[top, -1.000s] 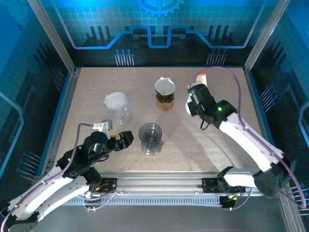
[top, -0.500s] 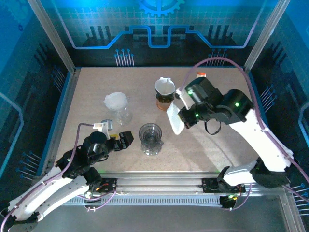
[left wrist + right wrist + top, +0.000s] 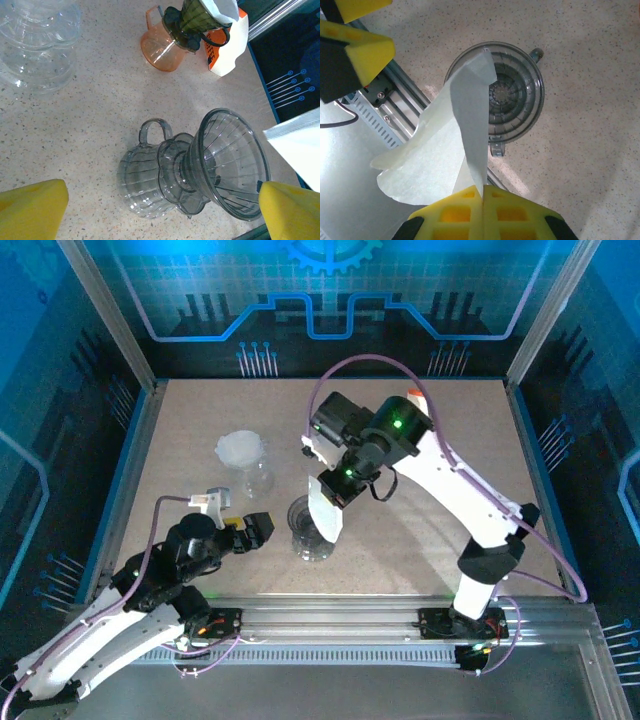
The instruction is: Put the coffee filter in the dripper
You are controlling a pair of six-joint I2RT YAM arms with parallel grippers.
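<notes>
Now the right claw pinches the folded coffee filter above the dripper at mid-frame; the left claw gapes empty. The filter's long axis runs from claw to dripper, its narrow end over the rim, possibly touching. Centre that end over the cone, then lower it before releasing.

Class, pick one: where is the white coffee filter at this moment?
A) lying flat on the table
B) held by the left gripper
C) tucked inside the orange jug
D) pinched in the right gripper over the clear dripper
D: the right gripper is shut on the coffee filter, which hangs over the open mouth of the dripper.
</notes>
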